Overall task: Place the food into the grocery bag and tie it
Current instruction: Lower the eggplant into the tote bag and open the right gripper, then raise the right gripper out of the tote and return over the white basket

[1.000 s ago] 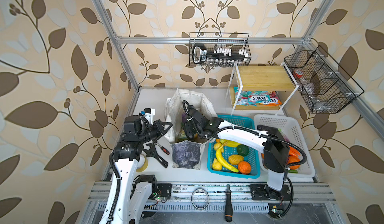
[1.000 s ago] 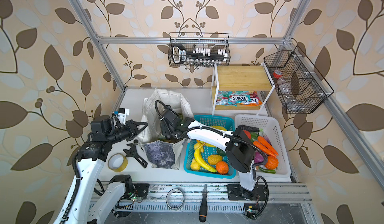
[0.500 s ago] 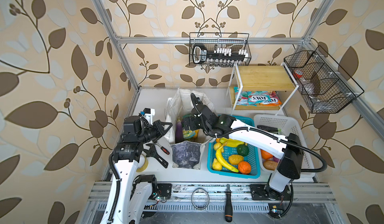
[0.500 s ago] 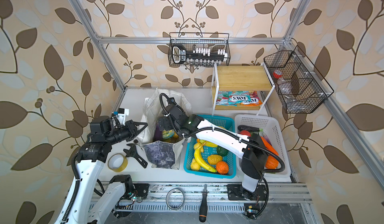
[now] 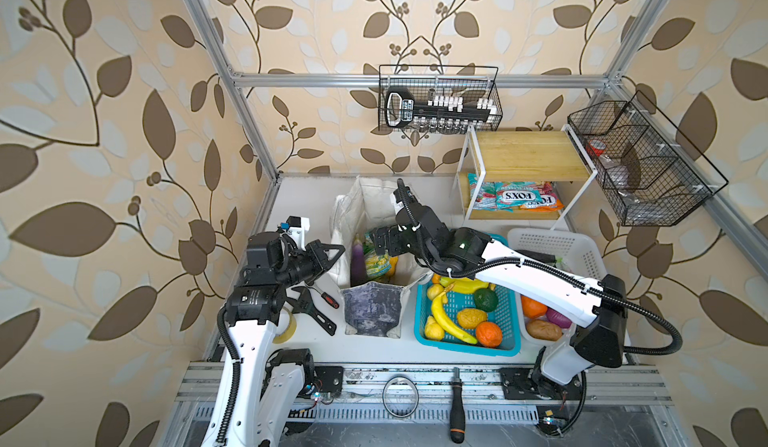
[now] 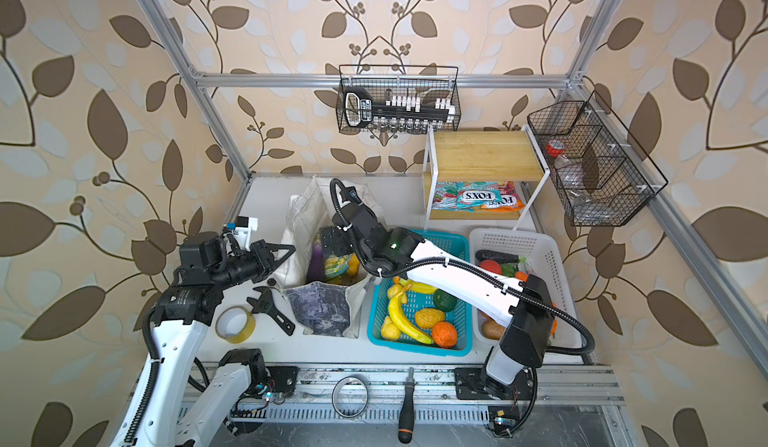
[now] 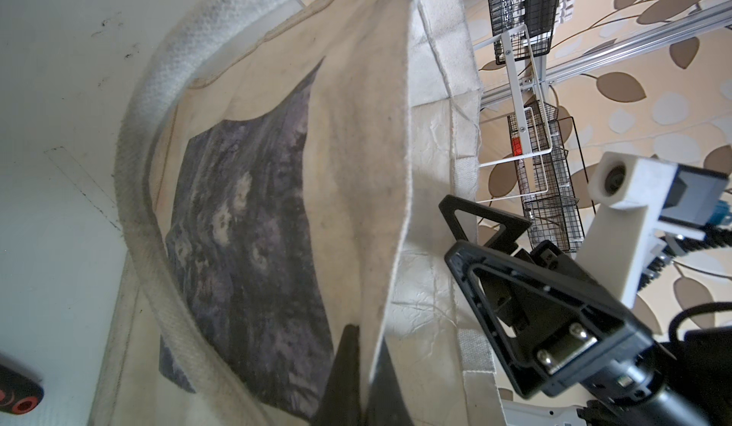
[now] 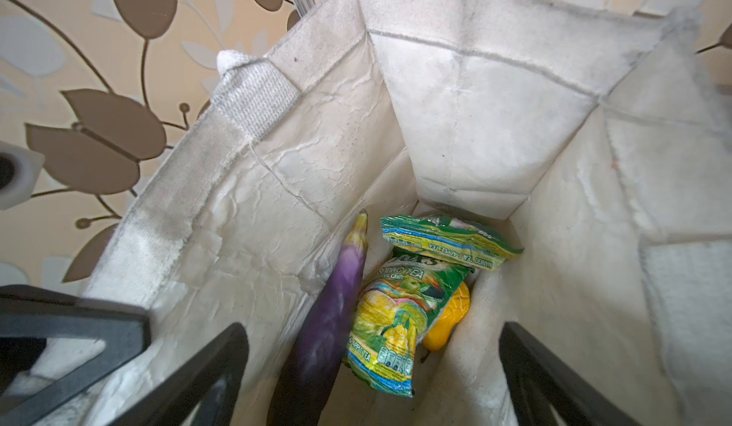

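Note:
The off-white grocery bag [image 5: 372, 312] [image 6: 318, 310] stands open in the middle of the table. My left gripper [image 5: 337, 253] [image 7: 366, 339] is shut on the bag's left rim and holds it open. My right gripper [image 5: 380, 239] [image 8: 372, 327] hangs open just above the bag's mouth with nothing between its fingers. Inside the bag lie two green-and-yellow snack packets [image 8: 443, 242] [image 8: 392, 317], a purple eggplant [image 8: 334, 301] [image 5: 357, 258] and a yellow toy fruit [image 8: 451, 317].
A blue basket [image 5: 465, 346] of toy fruit sits right of the bag, and a white basket [image 5: 552, 241] of vegetables beyond it. FOX'S packets [image 5: 515, 197] lie under the wooden shelf. A wrench [image 5: 311, 308], a screwdriver [image 5: 328, 298] and a tape roll [image 5: 286, 328] lie left of the bag.
My right gripper has come up out of the bag and opened wide, and its arm still reaches over the bag. The eggplant and packets now show inside. The left gripper has not moved.

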`<state>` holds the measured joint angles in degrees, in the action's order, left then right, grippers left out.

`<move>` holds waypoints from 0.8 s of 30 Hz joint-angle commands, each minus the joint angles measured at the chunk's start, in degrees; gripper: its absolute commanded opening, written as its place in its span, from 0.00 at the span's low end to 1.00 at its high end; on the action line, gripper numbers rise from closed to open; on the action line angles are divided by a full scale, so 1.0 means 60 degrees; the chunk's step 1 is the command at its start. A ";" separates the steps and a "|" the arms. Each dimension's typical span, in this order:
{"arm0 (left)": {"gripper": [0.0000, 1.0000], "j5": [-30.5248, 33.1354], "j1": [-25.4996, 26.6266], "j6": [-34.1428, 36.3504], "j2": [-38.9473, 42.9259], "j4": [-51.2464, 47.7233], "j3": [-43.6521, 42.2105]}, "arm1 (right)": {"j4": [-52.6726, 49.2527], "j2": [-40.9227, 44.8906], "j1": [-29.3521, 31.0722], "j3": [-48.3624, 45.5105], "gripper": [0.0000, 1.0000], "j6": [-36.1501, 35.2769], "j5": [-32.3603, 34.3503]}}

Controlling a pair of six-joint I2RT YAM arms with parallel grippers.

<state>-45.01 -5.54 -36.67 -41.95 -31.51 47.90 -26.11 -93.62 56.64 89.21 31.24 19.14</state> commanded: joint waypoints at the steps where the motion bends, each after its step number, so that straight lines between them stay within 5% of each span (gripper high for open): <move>1: 0.00 -0.0422 0.0099 -0.0087 0.0232 0.0638 0.0094 | -0.0656 0.0798 0.0075 0.0134 1.00 -0.0200 0.0842; 7: 0.00 -0.0422 0.0103 -0.0051 0.0241 0.0687 0.0073 | -0.1440 0.2568 0.0037 -0.0468 1.00 -0.0631 0.2471; 11: 0.00 -0.0496 0.0101 -0.0037 0.0195 0.0737 0.0088 | -0.1307 0.4392 -0.0403 -0.1817 1.00 -0.0457 0.2345; 15: 0.00 -0.0423 0.0089 0.0113 0.0276 0.0563 0.0247 | -0.1170 0.6338 -0.1650 -0.3655 1.00 -0.0295 0.0681; 24: 0.00 -0.0481 0.0090 0.0090 0.0361 0.0820 0.0286 | -0.2954 0.8507 -0.5525 -0.6365 0.97 -0.0055 -0.0786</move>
<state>-44.99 -5.54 -36.60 -41.08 -31.48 47.90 -39.70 -44.16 29.15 54.68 30.59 20.25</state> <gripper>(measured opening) 0.052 0.973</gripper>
